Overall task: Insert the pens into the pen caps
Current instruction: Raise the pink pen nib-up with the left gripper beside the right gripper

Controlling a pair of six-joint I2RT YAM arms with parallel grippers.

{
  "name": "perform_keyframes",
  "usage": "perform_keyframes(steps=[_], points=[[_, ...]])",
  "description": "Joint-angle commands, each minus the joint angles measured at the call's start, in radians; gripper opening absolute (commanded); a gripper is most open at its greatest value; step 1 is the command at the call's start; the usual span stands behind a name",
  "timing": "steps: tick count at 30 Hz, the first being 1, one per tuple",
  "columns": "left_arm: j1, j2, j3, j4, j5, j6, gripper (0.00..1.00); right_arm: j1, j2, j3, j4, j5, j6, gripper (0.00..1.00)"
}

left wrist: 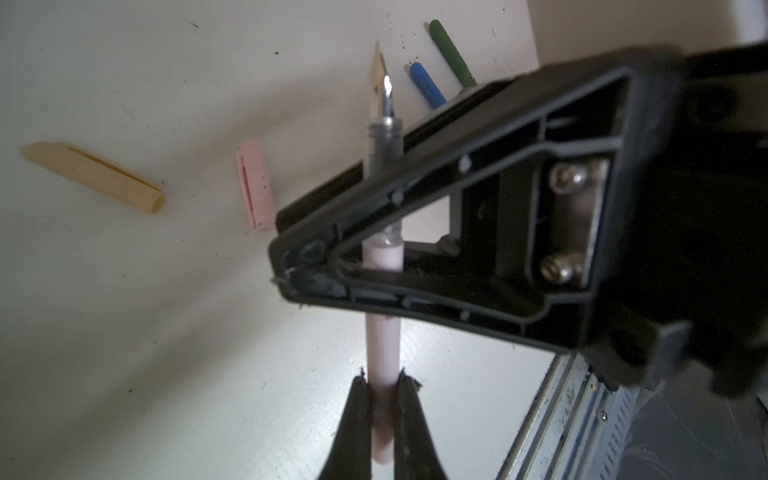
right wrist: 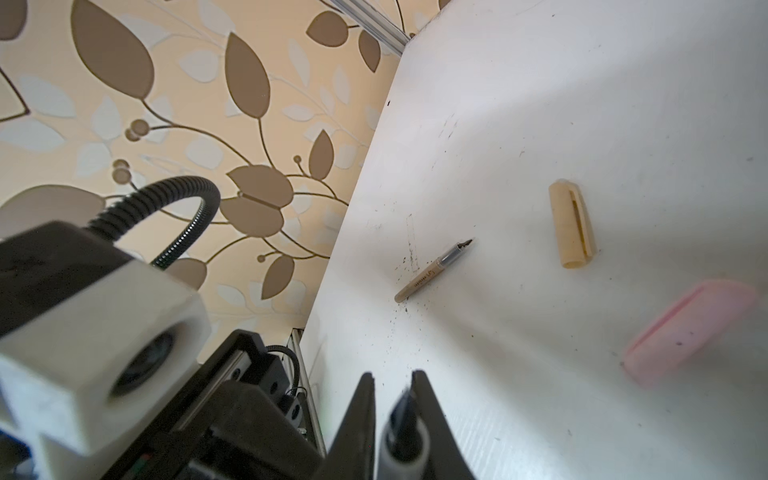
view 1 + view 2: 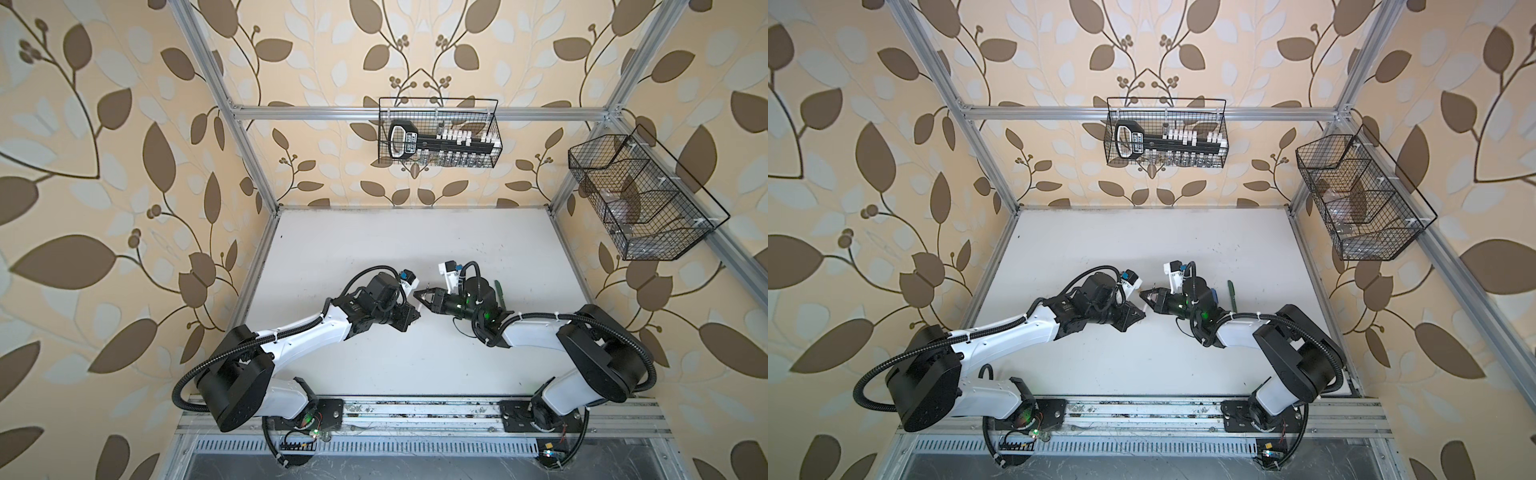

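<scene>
My left gripper [image 1: 382,376] is shut on the rear of a pale pink pen [image 1: 383,345], whose silver nib points away from it. My right gripper [image 2: 392,376] is closing on the same pen [image 2: 405,436] at the grey section near the nib; one of its black fingers [image 1: 316,286] crosses the barrel. In both top views the two grippers [image 3: 417,315] [image 3: 419,297] meet tip to tip at mid-table. On the table lie the pink cap [image 1: 255,187], tan cap [image 1: 95,178] and tan pen [image 2: 434,270]. A blue piece [image 1: 428,85] and a dark green pen [image 3: 500,291] lie beside the right arm.
A wire basket [image 3: 440,133] with a black tool hangs on the back wall. Another wire basket [image 3: 640,199] hangs on the right frame. Aluminium posts [image 3: 249,158] bound the white table [image 3: 374,241], and a metal rail [image 3: 415,409] runs along its front edge.
</scene>
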Motion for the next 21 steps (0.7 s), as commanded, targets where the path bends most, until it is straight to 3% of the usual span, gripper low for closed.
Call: perform_keyframes(steps=[1, 2, 4, 5, 8, 14, 21], points=[[-0.008, -0.030, -0.011, 0.021, 0.009, 0.013, 0.08, -0.004, 0.011, 0.021, 0.053, -0.024, 0.019, 0.00], [-0.008, -0.035, -0.015, 0.031, 0.007, 0.001, 0.19, -0.007, 0.003, 0.017, 0.056, -0.028, 0.017, 0.00], [-0.007, -0.053, -0.027, 0.055, -0.014, -0.033, 0.30, -0.017, -0.021, 0.004, 0.049, -0.032, 0.002, 0.00], [-0.002, -0.064, -0.033, 0.066, -0.018, -0.053, 0.44, -0.023, -0.041, -0.005, 0.039, -0.030, -0.007, 0.00], [0.025, -0.101, -0.060, 0.128, 0.039, -0.103, 0.56, -0.037, -0.110, -0.030, -0.017, -0.016, -0.049, 0.00], [0.076, -0.133, -0.105, 0.276, 0.185, -0.184, 0.65, -0.039, -0.221, -0.070, -0.075, 0.002, -0.080, 0.00], [0.079, -0.061, -0.106, 0.403, 0.338, -0.230, 0.67, -0.016, -0.273, -0.080, -0.070, 0.012, -0.077, 0.00]])
